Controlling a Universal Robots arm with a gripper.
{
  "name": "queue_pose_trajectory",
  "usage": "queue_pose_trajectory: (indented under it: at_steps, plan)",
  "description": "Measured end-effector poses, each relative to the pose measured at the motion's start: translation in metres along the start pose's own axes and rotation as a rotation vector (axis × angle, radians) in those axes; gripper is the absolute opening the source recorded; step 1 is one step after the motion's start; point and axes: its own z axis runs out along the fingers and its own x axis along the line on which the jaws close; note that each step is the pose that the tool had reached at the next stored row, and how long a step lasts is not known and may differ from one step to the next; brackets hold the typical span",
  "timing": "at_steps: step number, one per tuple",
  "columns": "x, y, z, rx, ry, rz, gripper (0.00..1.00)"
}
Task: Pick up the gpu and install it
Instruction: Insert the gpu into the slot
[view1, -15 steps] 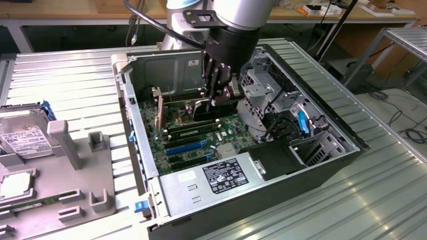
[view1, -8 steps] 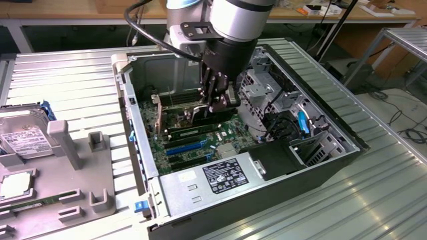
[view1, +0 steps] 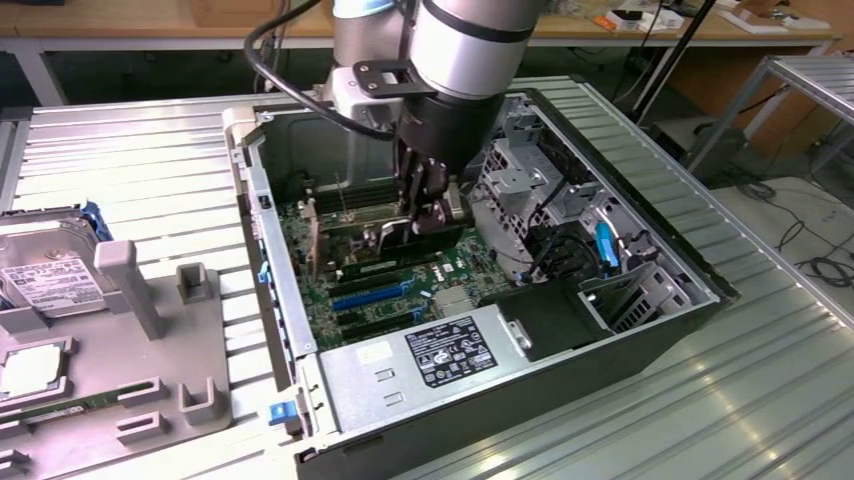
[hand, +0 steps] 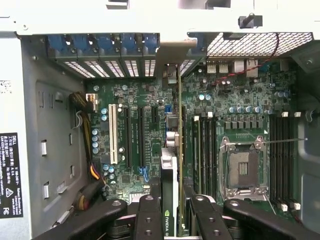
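Note:
The gpu stands edge-on over the motherboard inside the open computer case, its silver bracket at the rear slot openings. My gripper is shut on the card's near end, with one black finger on each side of it. In the exterior view the gripper reaches down into the case, and the gpu runs upright from it toward the exterior view's left wall. I cannot tell whether the card's lower edge sits in a slot.
A white slot and black slots lie beside the card, memory slots and the bare CPU socket on the other side. The power supply and drive cage crowd the case. A grey fixture at the exterior view's left holds a hard drive.

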Motion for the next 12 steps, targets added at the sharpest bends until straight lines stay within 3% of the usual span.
queue_pose_trajectory:
  at_steps: [12]
  plan:
    - [0.001,0.0033,0.0173,0.0006,0.0,0.0,0.27]
